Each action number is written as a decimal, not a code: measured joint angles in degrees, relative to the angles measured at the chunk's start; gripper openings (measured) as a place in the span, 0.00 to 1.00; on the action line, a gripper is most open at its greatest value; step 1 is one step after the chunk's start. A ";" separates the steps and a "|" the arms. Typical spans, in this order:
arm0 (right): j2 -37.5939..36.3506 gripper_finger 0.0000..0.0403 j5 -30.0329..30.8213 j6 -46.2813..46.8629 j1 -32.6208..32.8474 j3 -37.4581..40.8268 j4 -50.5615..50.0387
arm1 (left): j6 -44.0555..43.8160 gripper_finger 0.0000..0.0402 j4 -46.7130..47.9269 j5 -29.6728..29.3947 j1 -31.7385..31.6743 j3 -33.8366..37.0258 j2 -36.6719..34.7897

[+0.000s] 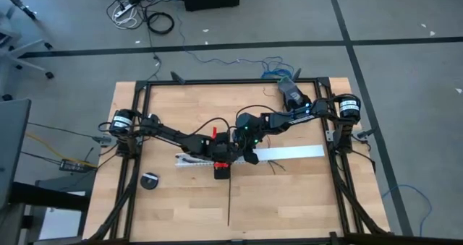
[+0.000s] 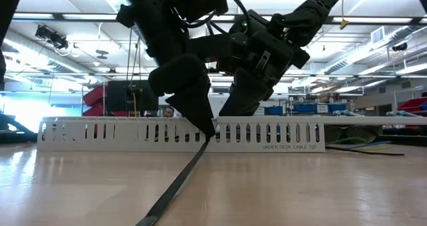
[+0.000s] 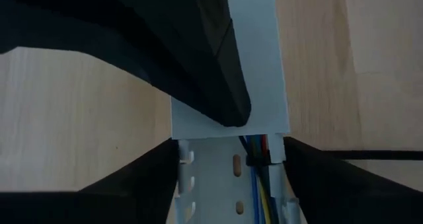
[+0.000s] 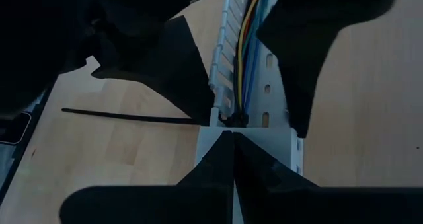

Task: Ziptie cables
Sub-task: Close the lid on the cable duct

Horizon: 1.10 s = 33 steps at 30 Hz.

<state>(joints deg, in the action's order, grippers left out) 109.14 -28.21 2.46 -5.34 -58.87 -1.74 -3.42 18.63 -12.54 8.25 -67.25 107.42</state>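
Note:
A white slotted channel [image 1: 289, 153] lies across the table's middle. The cables [image 4: 248, 39], coloured wires, run inside it. The ziptie [image 4: 132, 115], a thin black strip, loops over the cables at the end of the channel's white cover [image 3: 264, 65] and trails out toward the near edge [image 1: 228, 201]. My left gripper [image 3: 229, 154] is open, one finger on each side of the channel at the loop. My right gripper [image 4: 232, 135] is shut, its tip at the cover's end. My left gripper's fingers [image 3: 139, 184] stand close against the channel's two outer walls; I cannot tell whether they touch the walls or the ziptie. My right gripper's shut fingertips [image 3: 228, 115] rest on the cover's end edge [image 4: 218, 139], slanting down from the table's right. They stop just short of the ziptie's loop [image 4: 231, 120].
A round black object [image 1: 150, 181] lies at the near left. Black frame rails [image 1: 340, 180] border the wooden top. Loose dark and blue cords [image 2: 363, 147] lie by the channel's right end. The two grippers crowd together at the channel's middle.

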 joint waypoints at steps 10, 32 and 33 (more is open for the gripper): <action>0.02 0.00 -0.07 0.04 -0.02 0.00 0.00 | -0.20 0.77 2.80 -1.37 0.00 -0.13 -0.42; 0.04 0.00 0.09 -0.39 -0.02 -0.07 -0.22 | -2.09 0.78 12.37 -0.61 0.38 -0.06 -2.38; 0.04 0.00 0.09 -0.42 -0.02 -0.07 -0.22 | -1.80 0.78 12.27 -0.85 0.50 -0.03 -2.38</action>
<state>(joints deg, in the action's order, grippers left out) 109.19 -28.12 2.04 -5.37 -58.94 -1.96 -5.22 30.91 -13.40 8.75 -67.28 105.03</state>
